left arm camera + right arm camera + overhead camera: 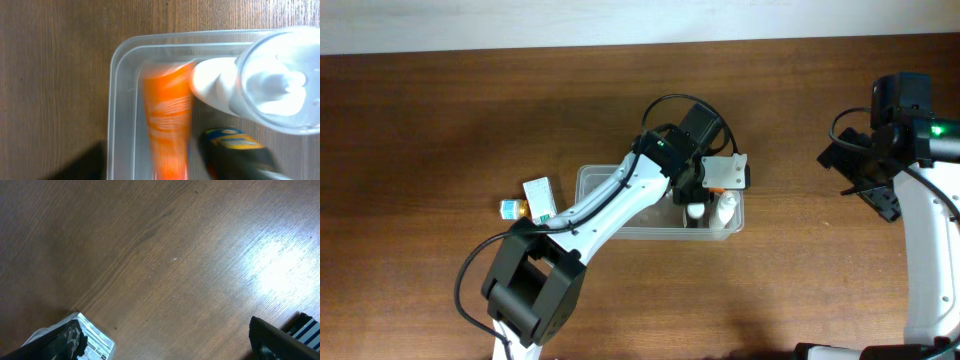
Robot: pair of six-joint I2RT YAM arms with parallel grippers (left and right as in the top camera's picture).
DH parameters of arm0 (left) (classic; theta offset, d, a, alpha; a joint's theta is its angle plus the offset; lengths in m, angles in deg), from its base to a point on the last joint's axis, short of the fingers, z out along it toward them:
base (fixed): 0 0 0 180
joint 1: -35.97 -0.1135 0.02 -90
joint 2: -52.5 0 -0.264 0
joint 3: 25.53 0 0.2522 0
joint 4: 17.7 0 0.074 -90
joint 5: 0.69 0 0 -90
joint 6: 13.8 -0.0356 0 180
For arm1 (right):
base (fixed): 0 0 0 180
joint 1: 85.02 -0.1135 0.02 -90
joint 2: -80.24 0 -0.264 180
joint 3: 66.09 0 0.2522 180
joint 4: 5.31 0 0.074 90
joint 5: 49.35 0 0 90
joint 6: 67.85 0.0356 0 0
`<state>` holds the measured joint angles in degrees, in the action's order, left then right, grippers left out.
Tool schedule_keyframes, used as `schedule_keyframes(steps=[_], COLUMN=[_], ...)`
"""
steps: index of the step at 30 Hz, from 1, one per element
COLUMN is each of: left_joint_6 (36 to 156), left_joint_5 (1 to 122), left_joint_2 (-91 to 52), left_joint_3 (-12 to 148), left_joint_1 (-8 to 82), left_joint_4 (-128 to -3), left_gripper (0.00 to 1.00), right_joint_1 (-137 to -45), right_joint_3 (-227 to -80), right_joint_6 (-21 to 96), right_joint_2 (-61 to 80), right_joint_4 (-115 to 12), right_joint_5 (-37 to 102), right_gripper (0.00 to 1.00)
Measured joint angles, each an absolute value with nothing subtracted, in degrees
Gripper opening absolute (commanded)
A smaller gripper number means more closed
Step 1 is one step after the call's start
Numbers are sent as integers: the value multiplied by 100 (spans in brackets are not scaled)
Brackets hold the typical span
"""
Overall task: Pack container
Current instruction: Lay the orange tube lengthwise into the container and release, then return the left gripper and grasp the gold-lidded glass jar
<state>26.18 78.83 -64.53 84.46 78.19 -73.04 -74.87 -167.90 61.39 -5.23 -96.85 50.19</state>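
Observation:
The clear container [600, 200] lies mid-table, and its rounded corner fills the left wrist view [117, 100]. My left gripper [705, 192] hangs over its right end. An orange tube [167, 120] lies lengthwise inside, blurred by motion while everything round it is sharp, so it looks released. Beside it are a white bottle with a clear cap [225, 85] and a dark item with a blue and yellow label [235, 147]. A white bottle and a dark one with a white cap show in the overhead view. My right gripper [865, 172] is open and empty over bare wood at the right [165, 345].
A white-and-green cardboard box [540, 198] and a small blue-and-yellow bottle [510, 208] lie just left of the container. The left arm crosses over the container's middle. The table's far edge runs along the top.

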Motion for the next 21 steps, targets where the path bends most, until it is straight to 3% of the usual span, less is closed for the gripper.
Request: schedule_keyframes(steps=[10, 15, 21], left_joint_6=[3191, 4151, 6000], left_joint_5=[8733, 9279, 9476], left_joint_2=[-6453, -6219, -5513], left_joint_3=[8802, 9407, 9582], left_joint_1=[7816, 7626, 6190], left_joint_4=[-7564, -8288, -9886], left_gripper=[99, 99, 91], right_joint_1=[-7487, -7487, -7487], right_joint_3=[-16790, -16790, -16790], right_joint_6=[6135, 6137, 6137], right_joint_2=[-523, -523, -523], right_joint_4=[-9685, -9685, -9687], right_joint_5=[5019, 5019, 5017], right_gripper=[98, 98, 98])
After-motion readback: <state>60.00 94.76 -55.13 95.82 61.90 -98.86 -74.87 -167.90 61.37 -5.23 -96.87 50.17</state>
